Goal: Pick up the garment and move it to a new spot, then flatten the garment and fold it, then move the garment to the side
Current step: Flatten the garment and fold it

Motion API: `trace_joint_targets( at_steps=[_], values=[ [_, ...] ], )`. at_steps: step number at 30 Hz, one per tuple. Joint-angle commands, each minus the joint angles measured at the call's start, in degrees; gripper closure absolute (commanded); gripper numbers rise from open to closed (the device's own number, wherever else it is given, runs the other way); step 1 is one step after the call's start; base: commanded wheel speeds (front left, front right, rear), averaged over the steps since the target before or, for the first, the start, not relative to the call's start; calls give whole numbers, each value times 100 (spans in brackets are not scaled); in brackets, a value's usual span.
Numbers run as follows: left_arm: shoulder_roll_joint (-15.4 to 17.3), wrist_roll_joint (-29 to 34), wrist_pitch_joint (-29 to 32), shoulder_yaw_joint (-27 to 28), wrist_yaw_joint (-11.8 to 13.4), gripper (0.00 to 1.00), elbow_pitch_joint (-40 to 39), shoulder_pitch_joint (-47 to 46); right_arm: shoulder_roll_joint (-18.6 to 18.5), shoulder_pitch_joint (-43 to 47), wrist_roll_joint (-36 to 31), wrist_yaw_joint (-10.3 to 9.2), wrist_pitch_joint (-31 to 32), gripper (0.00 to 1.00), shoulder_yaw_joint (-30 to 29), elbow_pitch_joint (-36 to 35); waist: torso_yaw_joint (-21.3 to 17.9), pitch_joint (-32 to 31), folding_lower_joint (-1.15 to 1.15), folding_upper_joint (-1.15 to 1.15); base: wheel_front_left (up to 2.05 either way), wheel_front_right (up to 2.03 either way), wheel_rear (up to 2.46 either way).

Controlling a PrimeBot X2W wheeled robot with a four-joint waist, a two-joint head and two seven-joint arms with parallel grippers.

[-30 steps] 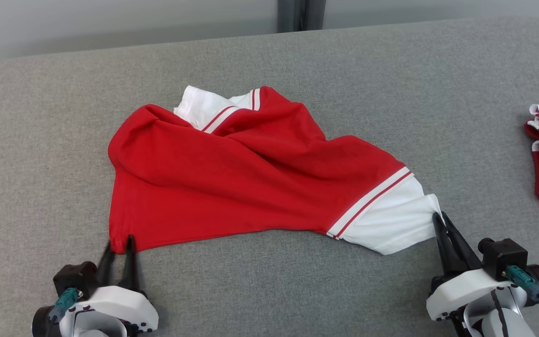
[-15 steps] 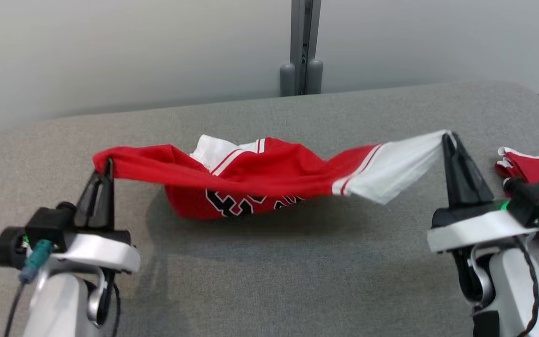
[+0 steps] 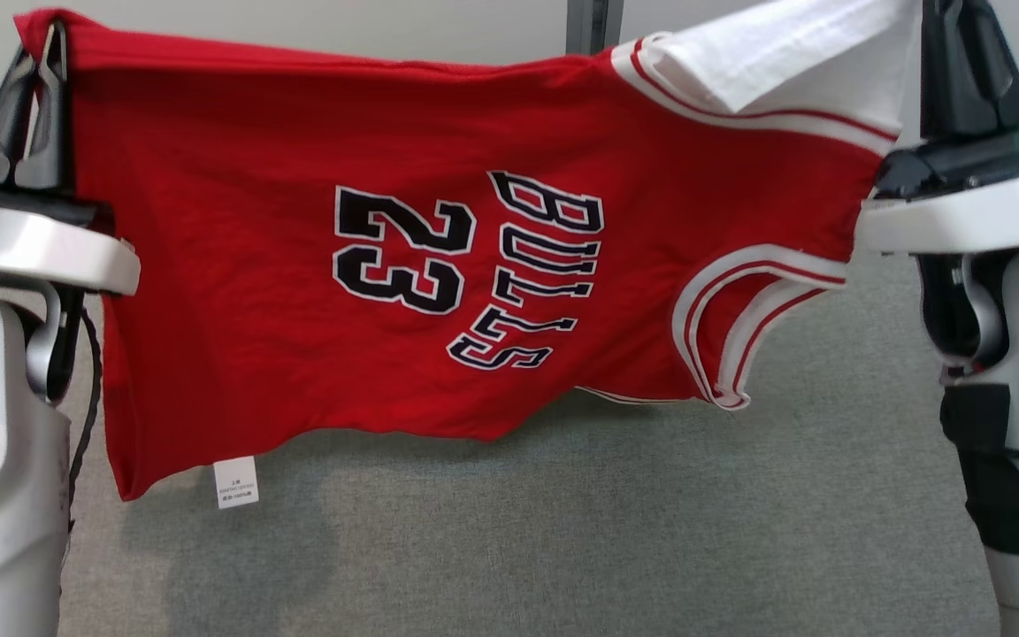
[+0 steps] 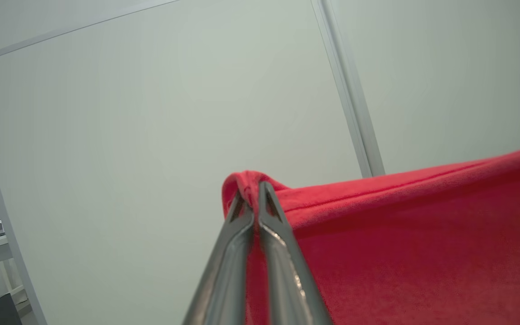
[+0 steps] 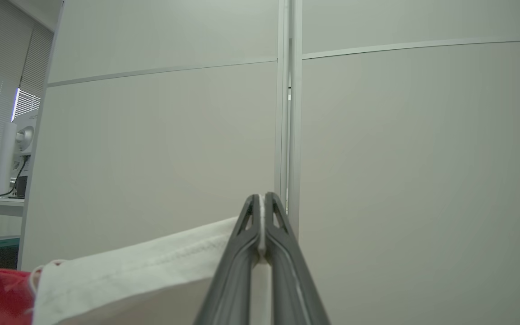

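Note:
The garment (image 3: 315,292), a red jersey with black "23" and lettering, hangs spread in the air between both arms above the grey table. My left gripper (image 3: 45,40) is shut on its red hem corner at the upper left; the left wrist view shows red cloth (image 4: 400,234) pinched at the gripper's tips (image 4: 253,187). My right gripper (image 3: 961,18) is shut on the white sleeve (image 3: 792,62) at the upper right. In the right wrist view the white sleeve (image 5: 142,266) is clamped between the fingers (image 5: 260,201). A small white label (image 3: 235,482) dangles at the lower left.
The grey fabric table (image 3: 563,531) lies below the hanging cloth. A pale partition wall with a vertical post (image 3: 593,22) stands behind it. In the right wrist view a monitor and desk (image 5: 16,149) sit far off at the left.
Both arms have lifted the garment off the table and stretched it out, so its printed front now hangs facing me. The left gripper closed on the hem corner. The head view has shifted.

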Motion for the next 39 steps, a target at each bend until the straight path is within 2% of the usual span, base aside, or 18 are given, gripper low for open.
trace_joint_targets(
  at_steps=[1,5,12,15,18,23,27,31,35,39],
  values=[
    [12,0,2,-58,-28,100,97,-166,-35,-173,-40,0,3,100,20,67,57,309,0,0,0,0,0],
    [78,4,11,-303,-56,100,511,-834,-98,-840,-275,0,3,100,-23,354,163,937,0,0,0,0,0],
    [377,170,3,-535,-58,100,1146,-2655,-261,-2806,-943,0,3,100,-153,981,261,2212,0,0,0,0,0],
    [463,334,1,-593,119,100,1299,-3369,-386,-3790,-1356,0,3,100,-415,1278,306,2509,0,0,0,0,0],
    [507,384,0,-564,291,100,1128,-3998,-472,-4543,-1759,-1,3,100,-713,1310,357,2676,0,0,0,0,0],
    [548,376,3,-575,388,100,737,-4288,-597,-4987,-2120,-1,3,100,-877,1209,406,2788,0,0,0,0,0],
    [466,234,4,-555,429,100,804,-3879,-715,-4687,-2088,-2,3,100,-1032,1138,428,2851,0,0,0,0,0],
    [243,-2,3,-455,457,100,887,-3197,-719,-3878,-1810,-2,3,100,-972,975,412,2908,0,0,0,0,0],
    [-273,-288,1,-312,535,100,844,-2189,-506,-2414,-1267,-1,4,100,-1012,574,415,2795,0,0,0,0,0],
    [-708,-324,-2,-297,445,100,824,-1049,-227,-721,-886,0,3,100,-1047,262,345,2506,0,0,0,0,0]
  ],
)
